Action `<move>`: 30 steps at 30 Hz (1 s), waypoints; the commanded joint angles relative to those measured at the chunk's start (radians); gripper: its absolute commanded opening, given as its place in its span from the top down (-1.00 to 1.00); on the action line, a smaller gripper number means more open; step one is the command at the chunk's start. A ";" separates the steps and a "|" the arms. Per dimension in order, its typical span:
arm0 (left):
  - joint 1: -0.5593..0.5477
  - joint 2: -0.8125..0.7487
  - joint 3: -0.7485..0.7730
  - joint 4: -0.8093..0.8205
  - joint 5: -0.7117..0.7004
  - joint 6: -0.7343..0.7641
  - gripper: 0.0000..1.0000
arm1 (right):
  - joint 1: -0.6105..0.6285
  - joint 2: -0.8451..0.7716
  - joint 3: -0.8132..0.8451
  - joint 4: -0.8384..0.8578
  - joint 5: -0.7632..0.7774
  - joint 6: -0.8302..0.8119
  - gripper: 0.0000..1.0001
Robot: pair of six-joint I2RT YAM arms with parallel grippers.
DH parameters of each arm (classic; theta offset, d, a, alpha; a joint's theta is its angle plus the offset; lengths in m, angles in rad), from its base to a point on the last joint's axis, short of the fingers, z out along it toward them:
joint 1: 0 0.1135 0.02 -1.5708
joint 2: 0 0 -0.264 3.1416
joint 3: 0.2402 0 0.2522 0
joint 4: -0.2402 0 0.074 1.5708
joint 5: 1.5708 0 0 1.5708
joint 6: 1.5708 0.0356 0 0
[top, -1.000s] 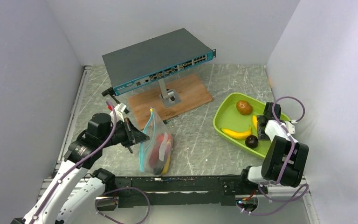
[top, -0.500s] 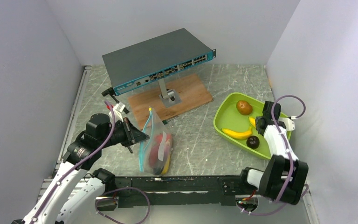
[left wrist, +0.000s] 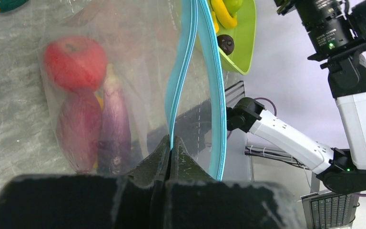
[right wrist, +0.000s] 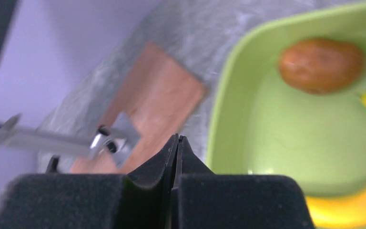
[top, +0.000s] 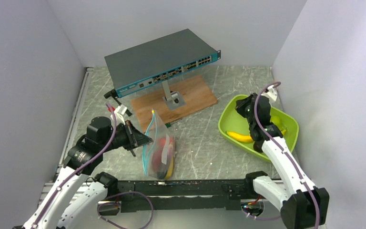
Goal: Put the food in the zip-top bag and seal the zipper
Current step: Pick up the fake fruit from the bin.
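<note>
The clear zip-top bag point(top: 161, 148) lies on the table left of centre, its mouth held apart. My left gripper point(top: 144, 140) is shut on the near teal zipper point(left wrist: 180, 81) strip; the other strip point(left wrist: 215, 95) bows away. Inside the bag lie a red apple point(left wrist: 74, 62), a reddish piece point(left wrist: 78, 129) and a purple eggplant point(left wrist: 115, 129). My right gripper point(top: 246, 108) hovers over the back-left part of the lime-green tray point(top: 288, 128), shut with nothing between its fingers. Below it sit a brown round fruit point(right wrist: 321, 64) and a yellow banana point(top: 240, 137).
A grey network switch point(top: 162, 62) stands on a metal post over a wooden board point(top: 198, 98) at the back centre. White walls close in on the left, back and right. A dark round fruit point(left wrist: 226, 44) also lies in the tray.
My right gripper has closed and swung from the tray's right side up and left to its back-left part, the arm stretching out. The left gripper and bag have stayed put.
</note>
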 commanded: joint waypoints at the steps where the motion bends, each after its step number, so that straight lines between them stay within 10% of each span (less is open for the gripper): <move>1: -0.001 -0.019 0.028 0.037 0.002 -0.010 1.00 | 0.041 -0.067 -0.011 0.234 -0.154 -0.171 1.00; 3: -0.001 -0.023 0.028 0.034 0.005 -0.009 1.00 | 0.039 -0.065 0.010 0.062 0.093 -0.034 1.00; 8: -0.001 -0.042 0.028 0.021 0.004 -0.007 1.00 | -0.042 0.021 0.029 -0.272 0.477 0.298 -0.52; 10: 0.000 -0.048 0.033 0.012 0.001 -0.002 1.00 | -0.145 0.066 0.012 -0.308 0.444 0.348 -0.78; 14: 0.000 -0.042 0.041 0.007 0.007 0.005 1.00 | -0.404 0.155 -0.047 -0.238 0.248 0.352 -0.80; 24: -0.001 0.005 0.039 0.042 0.044 -0.008 1.00 | -0.582 0.291 -0.055 -0.148 0.172 0.425 -0.87; 30: 0.000 -0.006 0.030 0.044 0.035 -0.017 1.00 | -0.656 0.332 -0.139 0.012 0.033 0.434 -0.45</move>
